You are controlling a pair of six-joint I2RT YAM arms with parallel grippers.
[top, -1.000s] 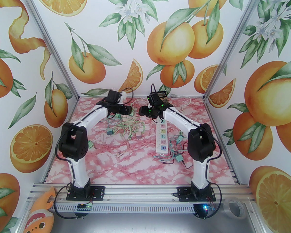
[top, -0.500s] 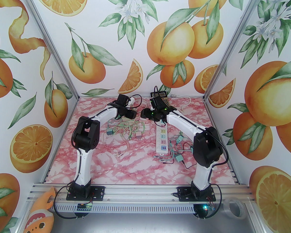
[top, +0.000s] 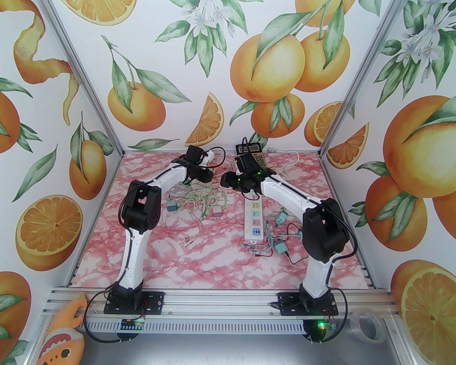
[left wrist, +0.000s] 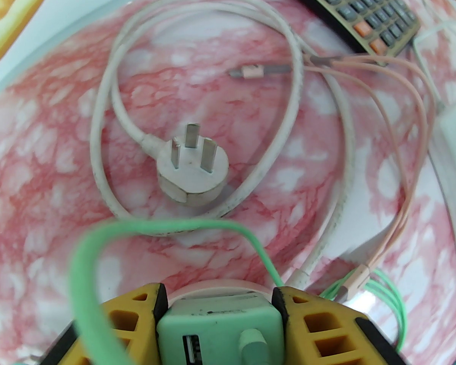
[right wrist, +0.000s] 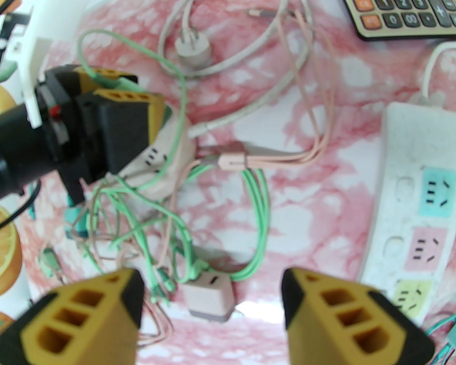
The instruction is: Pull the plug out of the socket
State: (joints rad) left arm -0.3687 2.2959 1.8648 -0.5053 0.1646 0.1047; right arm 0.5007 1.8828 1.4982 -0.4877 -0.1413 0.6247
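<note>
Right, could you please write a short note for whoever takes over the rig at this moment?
Left tool: closed on the green plug, which appears seated in the small pale socket, not yet out.
Right tool: open, empty, above the pink adapter, beside the power strip.
Done: plug grasped. Left: pull it free of the socket.

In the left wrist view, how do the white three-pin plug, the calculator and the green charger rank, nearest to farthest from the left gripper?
1. The green charger, bottom centre, between the fingers of the left gripper.
2. The white three-pin plug, mid-frame, prongs up.
3. The calculator, top right corner.
</note>
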